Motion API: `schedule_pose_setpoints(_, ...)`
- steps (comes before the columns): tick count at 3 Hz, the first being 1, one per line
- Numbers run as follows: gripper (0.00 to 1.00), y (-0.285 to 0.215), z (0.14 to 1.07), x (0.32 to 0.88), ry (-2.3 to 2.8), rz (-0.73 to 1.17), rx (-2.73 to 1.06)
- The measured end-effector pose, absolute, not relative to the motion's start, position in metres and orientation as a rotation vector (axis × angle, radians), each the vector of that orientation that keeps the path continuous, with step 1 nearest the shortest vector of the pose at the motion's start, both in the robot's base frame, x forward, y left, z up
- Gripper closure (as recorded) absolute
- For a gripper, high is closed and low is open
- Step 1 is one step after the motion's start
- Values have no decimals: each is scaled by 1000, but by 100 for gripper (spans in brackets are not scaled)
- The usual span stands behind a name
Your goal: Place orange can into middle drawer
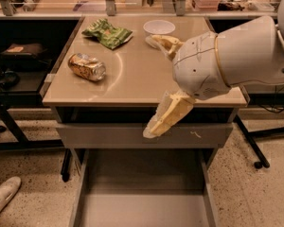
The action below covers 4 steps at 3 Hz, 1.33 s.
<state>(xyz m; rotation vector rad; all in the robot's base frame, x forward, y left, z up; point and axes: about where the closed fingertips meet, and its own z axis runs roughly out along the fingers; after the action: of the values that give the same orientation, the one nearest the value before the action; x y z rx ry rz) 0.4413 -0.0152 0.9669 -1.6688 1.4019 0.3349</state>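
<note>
The orange can (86,66) lies on its side on the left part of the tan table top (128,79). The middle drawer (142,205) is pulled out low at the front, its grey floor bare. My gripper (151,85) is over the table's right half, well right of the can and apart from it. It is open and empty. One tan finger (164,42) reaches near the bowl. The other finger (168,118) hangs over the table's front edge, before the closed grey drawer front (109,135).
A green snack bag (107,32) and a white bowl (159,27) sit at the back of the table. A black side stand (19,74) is at the left, a shoe (2,197) on the floor at lower left, and table legs (251,145) at the right.
</note>
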Motion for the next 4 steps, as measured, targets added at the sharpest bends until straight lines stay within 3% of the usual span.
schedule_pose_setpoints(1, 0, -9, 965, 442, 1388, 346, -1670)
schedule_pose_setpoints(4, 0, 96, 923, 500, 1209, 610, -1601)
